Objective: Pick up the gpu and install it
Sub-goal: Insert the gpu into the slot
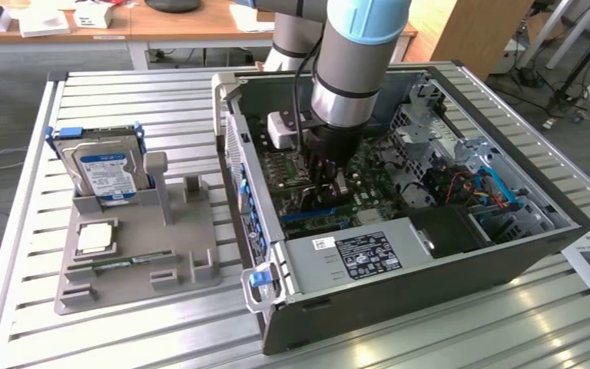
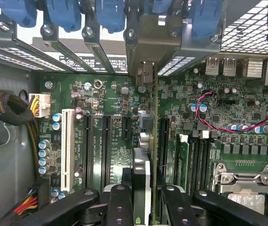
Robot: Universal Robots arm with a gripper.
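The open computer case (image 1: 429, 296) lies on its side on the slatted table, motherboard (image 1: 382, 196) facing up. My gripper (image 1: 328, 175) reaches down into it from the arm above. It is shut on the gpu (image 1: 338, 184), which stands edge-on over the board. In the wrist view the gpu (image 2: 142, 162) runs as a thin dark card between my black fingers (image 2: 120, 205), and its silver end bracket (image 2: 147, 44) sits at the case's rear slot openings. The card lines up with the black expansion slots (image 2: 106, 146), close above the board; I cannot tell whether it touches.
A grey holder (image 1: 131, 254) to the exterior view's left carries a hard drive with a blue label (image 1: 105, 171), a square chip (image 1: 95, 237) and a green memory stick (image 1: 120, 264). The power supply (image 1: 362, 254), red-black wires (image 2: 228, 123) and blue latches (image 2: 110, 14) crowd the case.
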